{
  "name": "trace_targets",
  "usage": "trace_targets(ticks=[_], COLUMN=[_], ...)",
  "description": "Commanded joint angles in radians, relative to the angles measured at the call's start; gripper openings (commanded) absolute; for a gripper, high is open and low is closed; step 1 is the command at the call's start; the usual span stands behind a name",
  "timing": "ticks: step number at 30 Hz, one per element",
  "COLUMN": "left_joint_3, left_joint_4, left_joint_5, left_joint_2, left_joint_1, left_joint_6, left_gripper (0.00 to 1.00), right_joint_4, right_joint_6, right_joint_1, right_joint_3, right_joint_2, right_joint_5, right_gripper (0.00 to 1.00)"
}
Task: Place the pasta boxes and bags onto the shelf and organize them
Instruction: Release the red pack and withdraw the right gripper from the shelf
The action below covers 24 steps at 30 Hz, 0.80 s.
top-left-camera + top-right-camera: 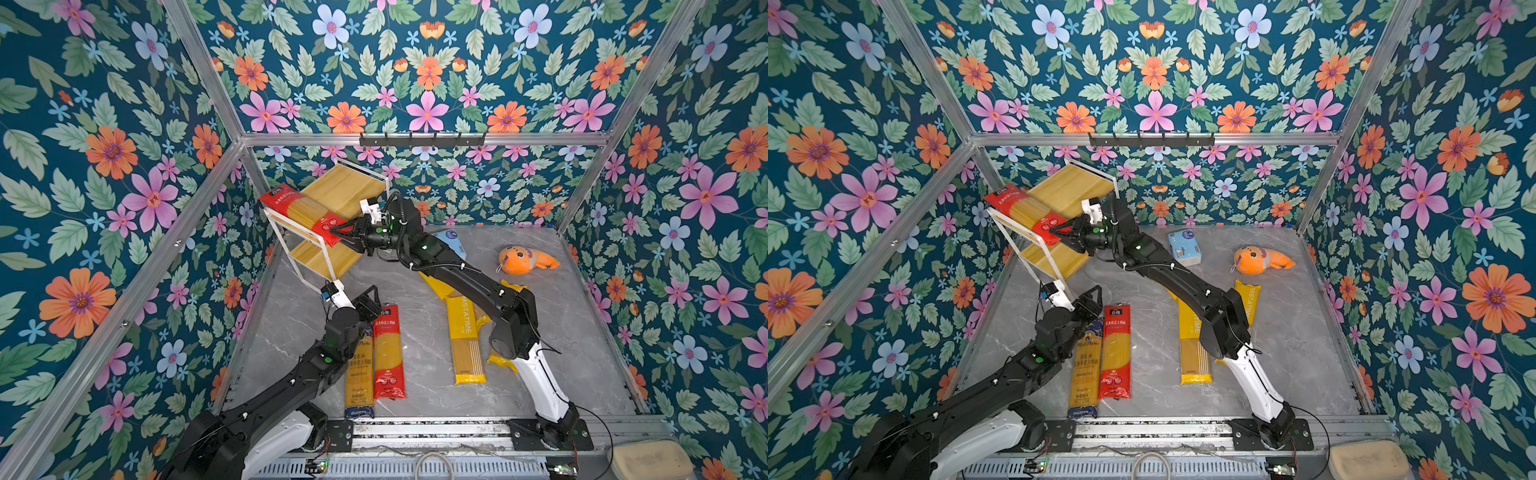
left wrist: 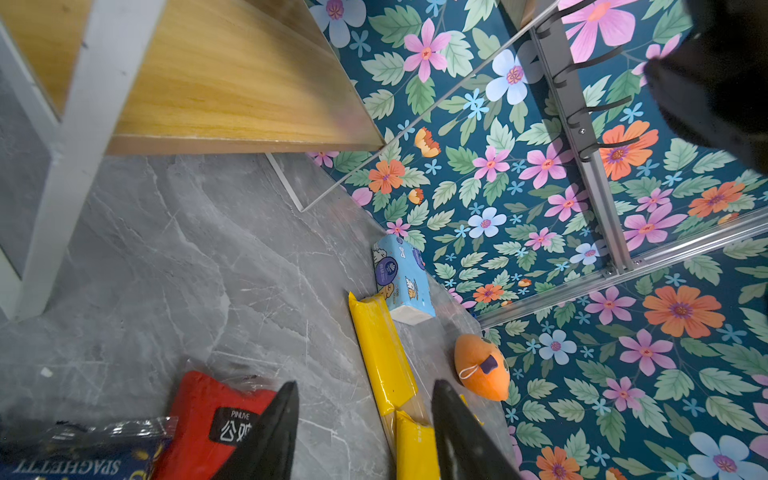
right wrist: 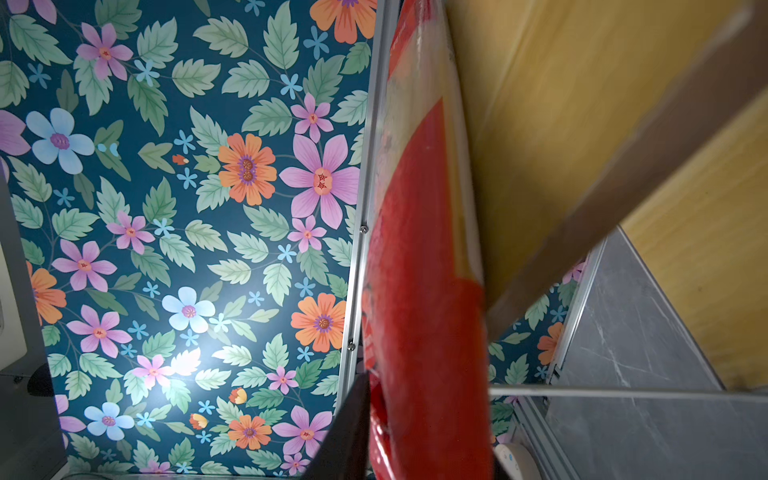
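The right claw (image 1: 336,239) (image 1: 1057,234) sits at the near end of a red pasta pack (image 1: 305,211) (image 1: 1026,211) (image 3: 419,249), the one pack on the shelf (image 1: 349,187) (image 1: 1071,189) (image 2: 232,83) (image 3: 540,124). The pack lies along the front edge of the top board, running away from the claw. In the right wrist view the pack is a blur; one black finger (image 3: 349,428) shows close beside it and the other is hidden behind it. I cannot tell whether the claw is clamped on the pack or merely straddles it.

The left claw (image 1: 369,298) (image 1: 1093,297) (image 2: 366,384) hovers well above the table (image 1: 582,332) (image 1: 1308,332), fingers partly spread, holding nothing. Below it a second red pack (image 1: 388,353) (image 1: 1115,353) (image 2: 199,415) and a dark blue-and-gold pack (image 1: 359,382) (image 1: 1084,374) (image 2: 79,461) lie side by side; the left arm covers the blue one's far end in both top views.

The yellow packs (image 1: 465,345) (image 1: 1194,353) (image 2: 382,353) lie under the right arm, which hides how they overlap.

A light-blue tissue pack (image 1: 1185,248) (image 2: 401,278) (image 1: 452,244) shows whole in a top view and in the left wrist view; where the right arm crosses it, only an edge shows. An orange plush toy (image 1: 525,259) (image 1: 1260,259) (image 2: 482,365) lies well to the right of the right claw.
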<state>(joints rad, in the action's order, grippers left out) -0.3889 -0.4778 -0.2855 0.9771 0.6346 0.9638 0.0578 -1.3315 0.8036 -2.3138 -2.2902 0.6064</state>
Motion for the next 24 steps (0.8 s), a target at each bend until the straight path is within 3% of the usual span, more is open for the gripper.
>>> trace_targets(ticks=[1, 8, 15, 24], left_joint_3=[-0.007, -0.023, -0.092, -0.141], left_joint_4=[-0.019, 0.015, 0.205, 0.476], left_joint_5=[-0.002, -0.005, -0.006, 0.017], left_joint_2=[0.003, 0.001, 0.003, 0.019], left_joint_1=[0.001, 0.008, 0.016, 0.032], left_joint_6=[-0.020, -0.036, -0.103, -0.166], left_gripper=[0.54, 0.54, 0.54, 0.55], right_joint_4=[0.069, 0.083, 0.125, 0.051], right_joint_6=[0.001, 0.061, 0.138, 0.266], right_joint_1=[0.003, 0.002, 0.002, 0.002], right_joint_3=[0.035, 0.219, 0.519, 1.019], right_joint_2=[0.036, 0.164, 0.362, 0.622], right_joint_5=[0.014, -0.041, -0.112, -0.311], right_gripper=[0.38, 0.52, 0.53, 0.52])
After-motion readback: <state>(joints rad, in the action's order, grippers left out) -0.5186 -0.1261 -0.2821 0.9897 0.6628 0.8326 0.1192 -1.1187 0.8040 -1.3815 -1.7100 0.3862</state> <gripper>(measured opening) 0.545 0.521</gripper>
